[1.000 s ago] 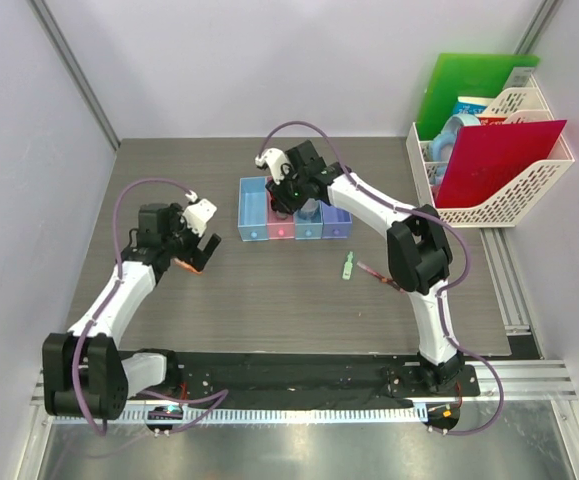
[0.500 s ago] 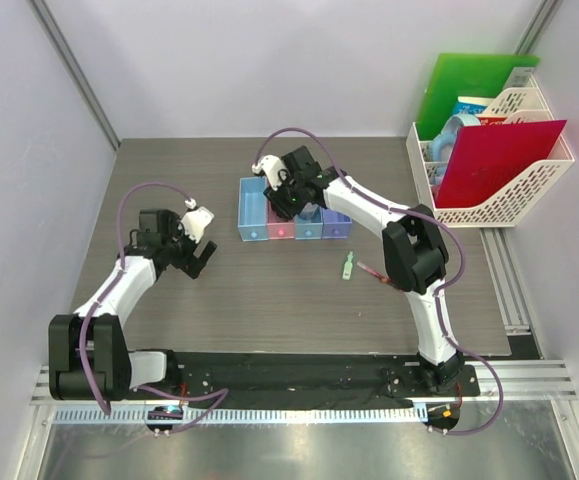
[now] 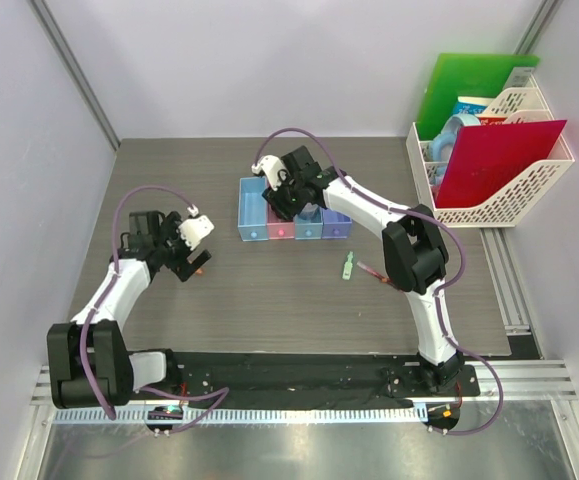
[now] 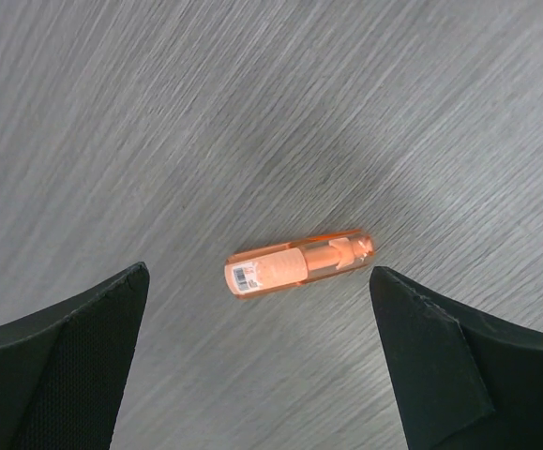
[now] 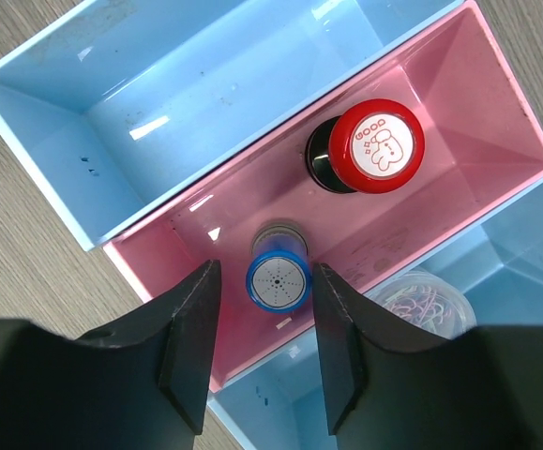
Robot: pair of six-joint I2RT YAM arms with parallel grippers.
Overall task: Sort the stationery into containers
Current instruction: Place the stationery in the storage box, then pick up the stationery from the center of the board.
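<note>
One orange piece point(image 4: 294, 265) lies on the left of the table point(image 4: 252, 94), centred under the wide-open left gripper point(image 4: 258, 273), long axis running finger to finger, so a wrist turn likely comes before closing.

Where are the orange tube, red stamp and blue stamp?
orange tube point(image 4: 280, 269), left wrist view, its label.
red stamp point(image 5: 378, 144), right wrist view, its round top.
blue stamp point(image 5: 278, 280), right wrist view, its round top.
</note>
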